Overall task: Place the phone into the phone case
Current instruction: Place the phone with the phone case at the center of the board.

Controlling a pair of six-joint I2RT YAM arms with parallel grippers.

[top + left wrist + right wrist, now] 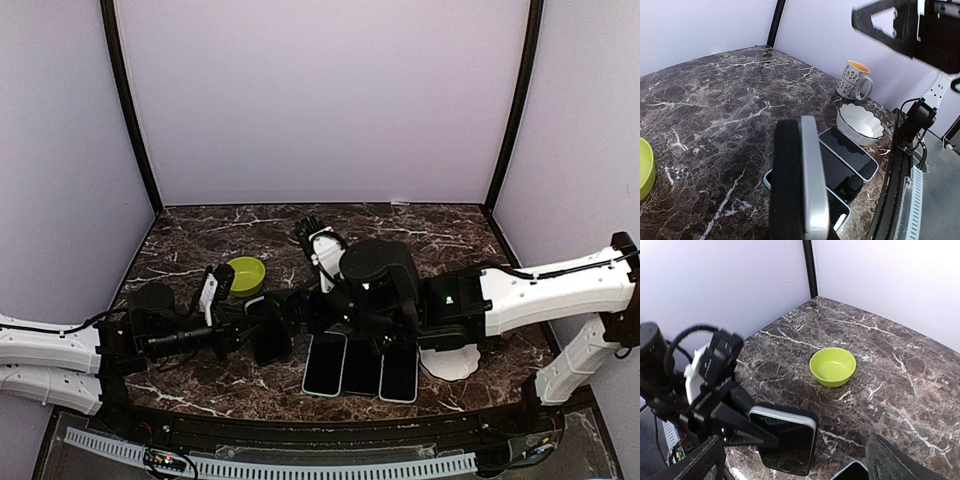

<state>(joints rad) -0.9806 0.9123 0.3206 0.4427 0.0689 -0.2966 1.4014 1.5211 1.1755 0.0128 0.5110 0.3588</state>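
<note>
while the left claw clamps the phone, the right claw gapes wide.

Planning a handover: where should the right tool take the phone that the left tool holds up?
Take the phone by its free end, away from the left tool. Come from the right arm's side, right tool open across its long edges; that half is bare and clear of the table.
</note>
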